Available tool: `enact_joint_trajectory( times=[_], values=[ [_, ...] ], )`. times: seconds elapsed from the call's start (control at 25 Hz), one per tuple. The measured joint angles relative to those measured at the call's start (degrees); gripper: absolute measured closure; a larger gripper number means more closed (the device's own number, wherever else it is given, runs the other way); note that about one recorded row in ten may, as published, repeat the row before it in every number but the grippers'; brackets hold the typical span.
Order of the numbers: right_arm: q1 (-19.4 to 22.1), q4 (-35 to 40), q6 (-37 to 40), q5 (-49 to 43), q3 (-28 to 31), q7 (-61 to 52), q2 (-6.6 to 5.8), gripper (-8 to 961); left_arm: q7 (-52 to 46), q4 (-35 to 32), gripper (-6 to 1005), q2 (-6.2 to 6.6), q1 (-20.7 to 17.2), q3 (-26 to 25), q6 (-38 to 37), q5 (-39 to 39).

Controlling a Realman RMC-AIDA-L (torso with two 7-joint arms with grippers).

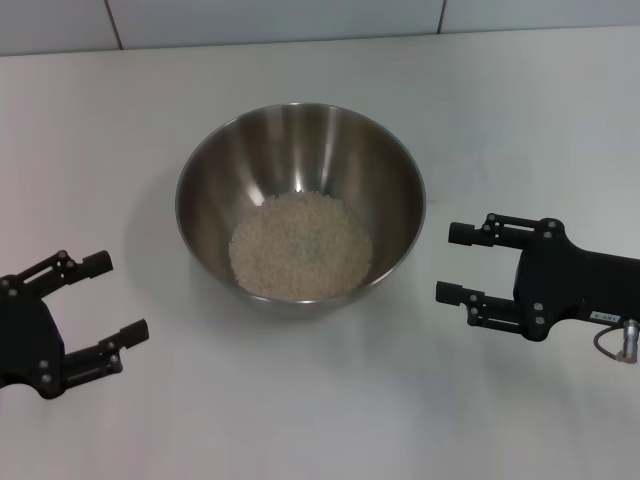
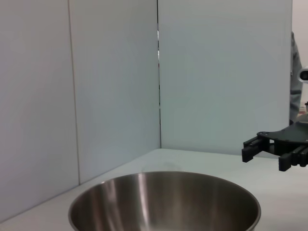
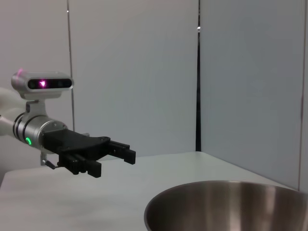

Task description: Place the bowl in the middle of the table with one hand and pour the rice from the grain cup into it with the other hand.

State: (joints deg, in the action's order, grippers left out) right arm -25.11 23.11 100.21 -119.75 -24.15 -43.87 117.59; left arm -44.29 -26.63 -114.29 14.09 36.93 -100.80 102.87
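The table (image 1: 120, 120) was a plain white surface backed by pale wall panels (image 2: 110, 86) that met in dark vertical seams. The bowl (image 1: 300, 203) stood near the middle of it, upright, its steel interior shining. The rice (image 1: 300, 245) lay heaped in the bottom of the bowl, a pale granular mass covering the floor and part of the near slope. The grain cup was not to be seen in any view.

The left gripper (image 1: 108, 298) hovered at the near left of the bowl, well apart from it, fingers spread wide and holding nothing. The right gripper (image 1: 452, 263) stood just beside the bowl's right flank, close to the rim but not touching, its two fingers likewise parted and empty, pointing toward the bowl.

From each wrist camera the opposite gripper appeared beyond the bowl's rim: the right gripper (image 2: 262, 150) and the left gripper (image 3: 111, 159), with a lit camera housing (image 3: 43, 83) above the left wrist. Nothing stood between either gripper and the bowl.
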Motion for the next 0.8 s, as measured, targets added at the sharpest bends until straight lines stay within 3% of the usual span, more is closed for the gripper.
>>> enact_joint_trajectory(
  times=[0.8],
  values=[
    [-0.5,0.3,-0.6,-0.1,-2.0,-0.2,0.32,313,-0.6,0.0,186,0.56,1.9,0.8,-0.6,4.2]
  ],
)
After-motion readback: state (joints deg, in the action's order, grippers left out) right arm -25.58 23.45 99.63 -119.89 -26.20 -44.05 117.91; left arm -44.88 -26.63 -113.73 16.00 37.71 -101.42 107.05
